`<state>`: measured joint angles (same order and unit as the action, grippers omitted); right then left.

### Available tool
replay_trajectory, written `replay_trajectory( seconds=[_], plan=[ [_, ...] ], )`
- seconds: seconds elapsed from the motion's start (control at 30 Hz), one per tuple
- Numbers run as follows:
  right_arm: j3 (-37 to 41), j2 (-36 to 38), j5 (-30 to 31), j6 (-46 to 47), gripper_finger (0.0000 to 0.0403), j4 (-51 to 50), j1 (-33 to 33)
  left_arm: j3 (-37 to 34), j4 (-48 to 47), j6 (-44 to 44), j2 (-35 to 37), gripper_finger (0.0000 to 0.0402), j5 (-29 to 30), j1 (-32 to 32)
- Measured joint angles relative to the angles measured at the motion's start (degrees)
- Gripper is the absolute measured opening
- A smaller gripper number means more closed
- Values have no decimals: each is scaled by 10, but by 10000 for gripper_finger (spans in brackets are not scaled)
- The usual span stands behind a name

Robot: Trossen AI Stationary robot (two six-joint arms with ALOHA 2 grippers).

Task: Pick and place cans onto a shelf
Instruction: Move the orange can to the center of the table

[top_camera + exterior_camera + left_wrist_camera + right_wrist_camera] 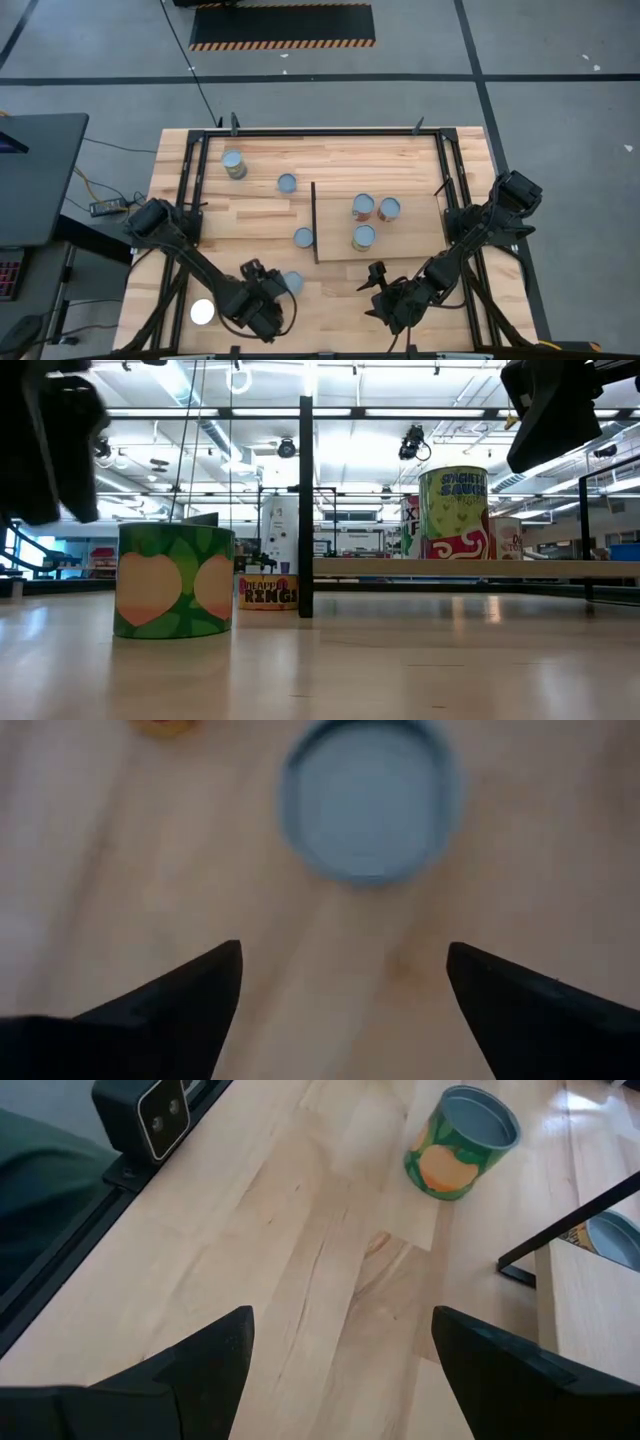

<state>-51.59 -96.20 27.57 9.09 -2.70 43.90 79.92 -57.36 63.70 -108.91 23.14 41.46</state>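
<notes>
Left tool (268, 290): near the bench's front edge, left of centre, pointing down, fingers (190, 1005) spread apart and holding nothing.
Green can (291, 282): upright on the bench just beside the left tool; the left wrist view shows its blue-grey top (368, 800) ahead of the gap between the fingers, not touched.
Right tool (378, 288): near the front edge, right of centre, just in front of the shelf, fingers (195, 1365) apart and empty.
Shelf (420, 235): pale panel on the right half of the bench, with a thin dark upright strip (315, 222) along its left short edge.
Cans on shelf: three, two (363, 207) (389, 208) side by side near its middle, a third (363, 237) just in front of them.
Cans off shelf: one (233, 164) near the back left corner, one (287, 183) right of it, one (304, 237) just left of the dark strip.
White-topped can (203, 312): near the front left corner, beside the left arm.
Bench (260, 215): planked wood inside a dark frame.
</notes>
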Motion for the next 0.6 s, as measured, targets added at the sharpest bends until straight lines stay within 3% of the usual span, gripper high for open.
replay_trajectory(
  seconds=[0.1, 0.2, 0.47, 0.6],
  plan=[
    [0, 0, 0, 1, 313, 0, 0, -9, -17, -90, -2, 356, 41, -2],
    [0, 0, -1, 0, 313, 0, 0, -37, 33, -180, -2, 348, 79, -12],
    [0, 0, -2, 3, 313, -2, 2, -84, 189, -220, -2, 289, 66, -53],
    [0, 0, -2, 4, 313, -2, 1, -83, 342, -321, -5, 249, 42, -54]
  ],
)
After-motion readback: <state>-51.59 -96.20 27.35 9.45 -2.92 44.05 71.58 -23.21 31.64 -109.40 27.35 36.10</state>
